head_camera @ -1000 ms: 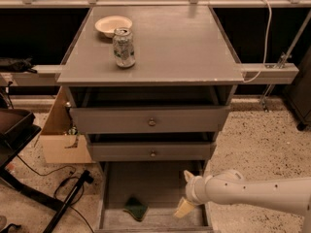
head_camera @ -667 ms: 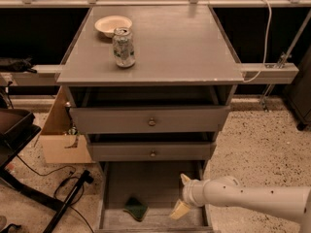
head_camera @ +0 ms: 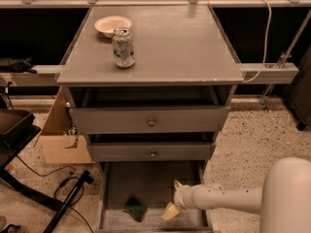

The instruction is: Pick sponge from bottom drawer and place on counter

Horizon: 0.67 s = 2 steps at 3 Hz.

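Gripper (head_camera: 171, 198) has moved left over the last second and is now inside the bottom drawer (head_camera: 146, 178), fingers spread, nothing between them. Sponge (head_camera: 135, 208) lies green face up on the drawer floor, just left of the lower finger, apart from it. Drawer front is cut off by the frame edge, arm (head_camera: 228, 198) runs out at right. Counter (head_camera: 160, 42) holds can (head_camera: 123, 47) and bowl (head_camera: 112, 25); speckled floor (head_camera: 257, 144), cardboard box (head_camera: 60, 140) at left
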Each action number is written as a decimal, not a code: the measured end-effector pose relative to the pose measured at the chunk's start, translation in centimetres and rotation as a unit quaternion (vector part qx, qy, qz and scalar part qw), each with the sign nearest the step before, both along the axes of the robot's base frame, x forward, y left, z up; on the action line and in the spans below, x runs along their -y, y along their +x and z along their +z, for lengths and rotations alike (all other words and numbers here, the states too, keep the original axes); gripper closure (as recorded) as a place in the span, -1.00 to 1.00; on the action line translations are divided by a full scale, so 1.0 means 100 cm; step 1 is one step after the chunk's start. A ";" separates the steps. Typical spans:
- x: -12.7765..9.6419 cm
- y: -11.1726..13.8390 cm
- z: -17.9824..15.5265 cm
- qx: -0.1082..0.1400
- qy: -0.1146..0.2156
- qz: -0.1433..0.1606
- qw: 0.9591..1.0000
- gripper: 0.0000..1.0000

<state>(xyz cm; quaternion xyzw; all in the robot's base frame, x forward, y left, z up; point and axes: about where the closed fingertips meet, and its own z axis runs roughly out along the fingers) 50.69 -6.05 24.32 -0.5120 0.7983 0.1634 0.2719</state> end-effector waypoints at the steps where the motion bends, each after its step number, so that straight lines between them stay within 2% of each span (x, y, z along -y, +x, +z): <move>1: -0.006 -0.001 -0.003 0.001 -0.002 0.003 1.000 -1.00; 2: -0.035 0.004 -0.018 0.007 0.017 -0.002 1.000 -1.00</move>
